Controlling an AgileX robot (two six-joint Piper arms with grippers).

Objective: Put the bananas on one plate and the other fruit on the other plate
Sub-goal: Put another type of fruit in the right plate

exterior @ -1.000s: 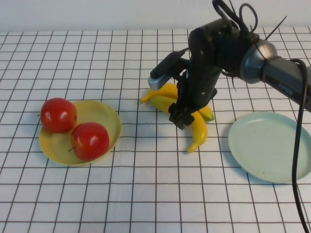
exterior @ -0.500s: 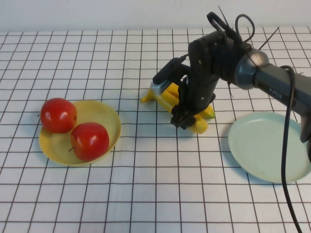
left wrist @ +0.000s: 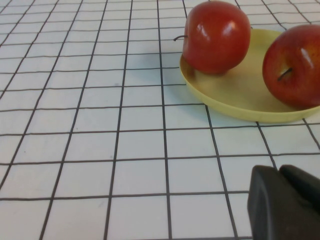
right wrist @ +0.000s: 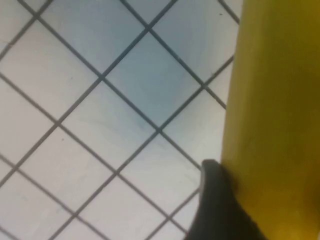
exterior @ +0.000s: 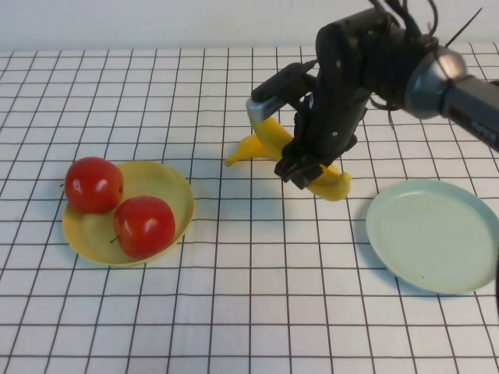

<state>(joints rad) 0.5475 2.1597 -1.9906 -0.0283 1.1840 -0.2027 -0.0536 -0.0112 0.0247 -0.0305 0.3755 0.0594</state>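
My right gripper (exterior: 302,162) is shut on one banana (exterior: 334,184) and holds it tilted above the table, between the two plates. In the right wrist view this banana (right wrist: 270,100) fills one side, against a dark fingertip (right wrist: 215,210). The second banana (exterior: 248,148) lies on the table just behind and left of it. Two red apples (exterior: 93,185) (exterior: 144,226) sit on the yellow plate (exterior: 178,187) at the left. The pale blue-green plate (exterior: 433,234) is empty at the right. My left gripper (left wrist: 280,200) is shut and empty, low near the yellow plate (left wrist: 235,95); it is out of the high view.
The table is a white cloth with a black grid (exterior: 249,296). The right arm (exterior: 437,86) with its cables reaches in from the upper right, above the blue-green plate's far side. The left wrist view shows both apples (left wrist: 216,36) (left wrist: 295,65).
My right gripper has closed on one banana and lifted it up and slightly right. That banana has swung round; the other stays on the table.
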